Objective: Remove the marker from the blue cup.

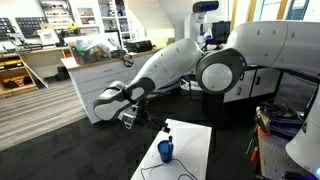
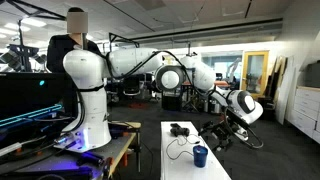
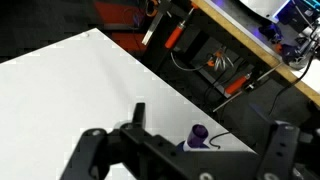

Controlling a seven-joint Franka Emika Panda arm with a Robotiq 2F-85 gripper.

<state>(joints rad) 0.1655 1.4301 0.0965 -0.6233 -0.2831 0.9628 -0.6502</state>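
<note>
The blue cup [image 1: 165, 152] stands on the white table [image 1: 195, 140]; it also shows in the other exterior view [image 2: 200, 157]. The marker [image 1: 167, 138] is a thin dark stick standing up out of the cup. In the wrist view only the marker's purple top [image 3: 198, 132] shows above a sliver of the blue cup [image 3: 188, 144], mostly hidden behind the gripper body. My gripper [image 1: 130, 118] hangs above and to the side of the cup, apart from it, in both exterior views [image 2: 222, 136]. Its fingers are spread wide and empty [image 3: 185, 158].
A black cable and a small dark device [image 2: 178, 130] lie on the table beyond the cup. The table's far edge [image 3: 150, 65] runs diagonally, with orange-handled tools [image 3: 172, 38] and wires below it. Cabinets [image 1: 95, 60] and a second white robot [image 2: 85, 75] stand nearby.
</note>
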